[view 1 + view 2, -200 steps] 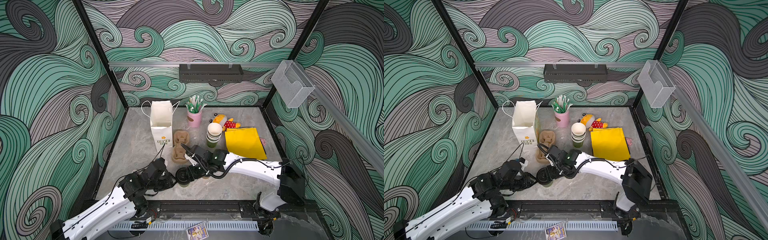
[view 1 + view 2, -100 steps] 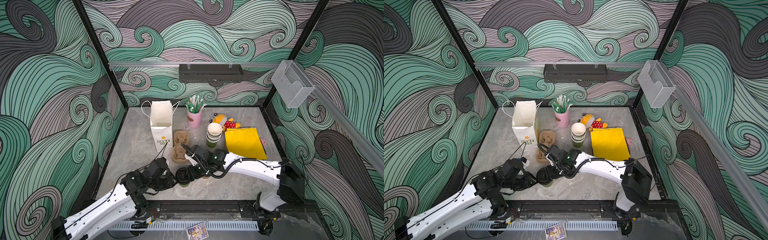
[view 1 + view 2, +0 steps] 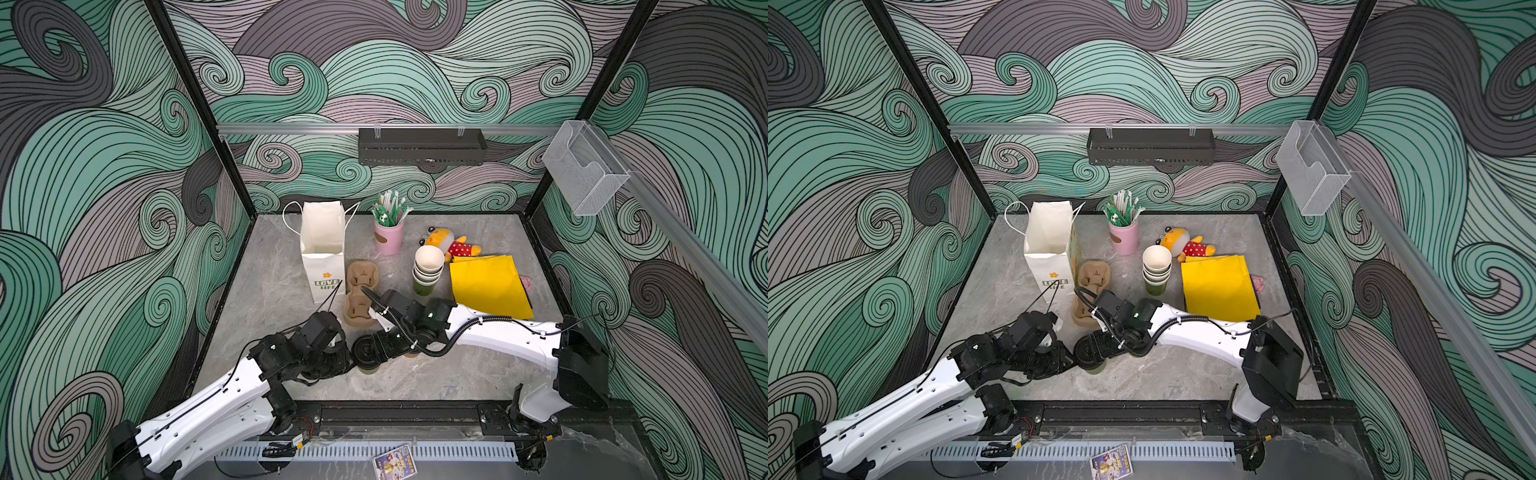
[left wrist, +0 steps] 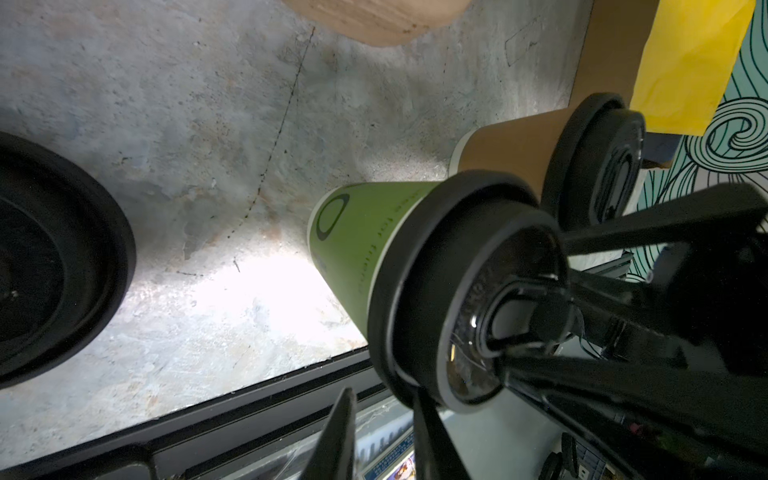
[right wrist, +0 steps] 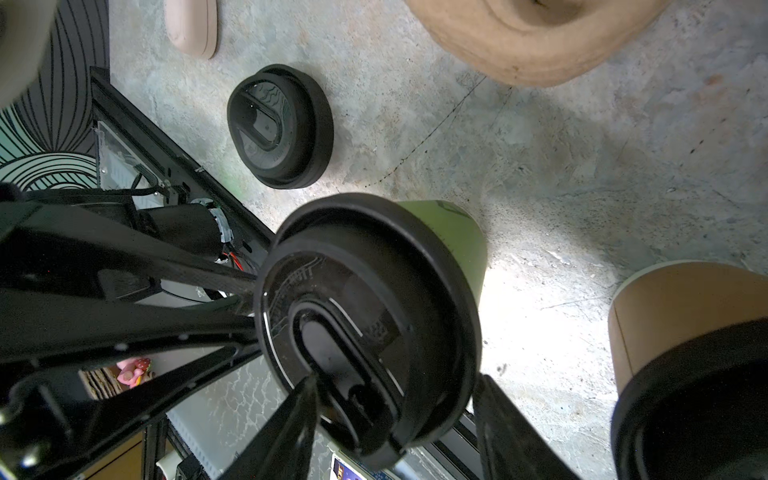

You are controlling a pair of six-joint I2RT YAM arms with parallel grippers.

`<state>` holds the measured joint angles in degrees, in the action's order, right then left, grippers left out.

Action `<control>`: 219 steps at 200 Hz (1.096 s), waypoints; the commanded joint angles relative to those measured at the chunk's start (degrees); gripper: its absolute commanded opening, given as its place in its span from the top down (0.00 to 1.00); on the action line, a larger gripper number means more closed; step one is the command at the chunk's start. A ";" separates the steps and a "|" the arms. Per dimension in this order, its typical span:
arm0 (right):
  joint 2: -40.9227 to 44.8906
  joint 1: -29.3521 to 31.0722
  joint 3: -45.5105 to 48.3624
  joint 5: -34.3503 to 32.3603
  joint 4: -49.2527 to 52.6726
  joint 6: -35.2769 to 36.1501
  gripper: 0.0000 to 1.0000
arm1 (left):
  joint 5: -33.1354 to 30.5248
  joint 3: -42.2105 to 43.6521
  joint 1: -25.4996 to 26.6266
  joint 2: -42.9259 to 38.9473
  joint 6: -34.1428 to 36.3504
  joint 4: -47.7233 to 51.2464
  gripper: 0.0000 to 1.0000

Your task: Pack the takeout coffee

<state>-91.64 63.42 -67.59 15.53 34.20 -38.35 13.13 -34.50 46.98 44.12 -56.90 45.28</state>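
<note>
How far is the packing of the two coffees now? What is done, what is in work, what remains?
Done: the green cup and brown cup are both lidded. In hand: the left gripper and right gripper meet at the green cup's lid; a firm grip is unclear. Left: neither cup sits in the pulp carrier or the white bag.

The green paper cup (image 4: pixel 357 237) stands upright near the front edge of the tabletop (image 4: pixel 187 166), black lid (image 4: pixel 469 291) on. The brown cup (image 4: pixel 507 153), also lidded, stands just beside it.
</note>
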 commanded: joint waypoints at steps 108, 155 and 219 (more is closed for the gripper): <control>-1.76 0.31 0.18 -1.09 1.92 -0.88 0.39 | -2.80 0.09 0.04 1.86 3.06 5.78 0.71; -0.76 0.59 -0.34 -1.19 1.58 -0.85 0.39 | -2.75 0.56 0.04 -4.11 1.63 -1.61 0.67; 0.14 0.59 -1.22 -1.31 1.56 -0.41 0.38 | -2.87 -0.33 0.04 -7.04 1.97 -2.23 0.63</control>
<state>-91.79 63.75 -67.79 15.49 33.63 -38.57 11.35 -33.74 47.00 37.45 -55.18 43.05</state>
